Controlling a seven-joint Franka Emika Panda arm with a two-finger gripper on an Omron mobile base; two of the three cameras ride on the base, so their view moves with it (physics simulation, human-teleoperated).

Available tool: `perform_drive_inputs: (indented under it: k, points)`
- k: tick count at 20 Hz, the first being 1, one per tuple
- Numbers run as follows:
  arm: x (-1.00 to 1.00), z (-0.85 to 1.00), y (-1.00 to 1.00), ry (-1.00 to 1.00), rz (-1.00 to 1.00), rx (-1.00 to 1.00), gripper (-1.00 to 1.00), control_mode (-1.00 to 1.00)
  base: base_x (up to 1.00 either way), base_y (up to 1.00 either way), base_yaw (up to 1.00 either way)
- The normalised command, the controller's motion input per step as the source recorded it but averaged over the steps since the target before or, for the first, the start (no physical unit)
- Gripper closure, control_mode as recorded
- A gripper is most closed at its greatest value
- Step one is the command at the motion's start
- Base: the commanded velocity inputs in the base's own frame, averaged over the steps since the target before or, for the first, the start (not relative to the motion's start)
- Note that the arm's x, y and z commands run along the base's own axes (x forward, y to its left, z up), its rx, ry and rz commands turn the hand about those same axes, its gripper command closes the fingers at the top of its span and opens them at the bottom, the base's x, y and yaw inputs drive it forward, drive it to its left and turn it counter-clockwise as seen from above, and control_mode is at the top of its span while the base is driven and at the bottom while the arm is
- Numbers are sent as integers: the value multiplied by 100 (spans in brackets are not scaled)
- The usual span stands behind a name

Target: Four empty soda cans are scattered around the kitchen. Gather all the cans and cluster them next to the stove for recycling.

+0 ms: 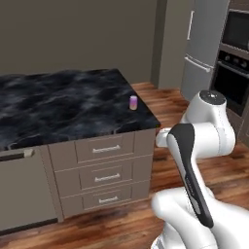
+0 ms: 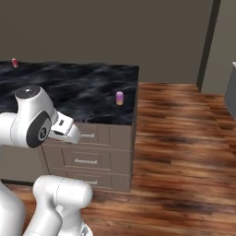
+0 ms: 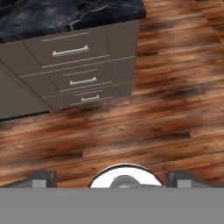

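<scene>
tiny red soda can (image 2: 14,62), upper left: too small for detail | black marble countertop (image 1: 48,104): cut by left edge | grey drawer cabinet (image 3: 65,65): cropped at left

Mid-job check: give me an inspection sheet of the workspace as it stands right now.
Surface: dark marbled island counter over a three-drawer stack.
Job's things: purple can upright near the counter's corner; red can at the far edge.
Clutter: nothing seen.
Tool: the tool is open, empty, pointing down at the wood floor.
Cables: nothing seen.
Surroundings: steel fridge and wall oven across the floor.
</scene>
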Motion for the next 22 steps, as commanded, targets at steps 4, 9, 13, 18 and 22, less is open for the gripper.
perform_drive_inputs:
  k: [4,9,13,18,22]
  points:
    - [0,0,0,0,0,0,-100,100,66,-57,16]
    - [0,0,0,0,0,0,-100,100,81,-51,13]
    - [0,0,0,0,0,0,-100,100,88,-35,14]
    - [0,0,0,0,0,0,-100,100,73,-27,12]
    - [0,0,0,0,0,0,-100,100,39,-4,6]
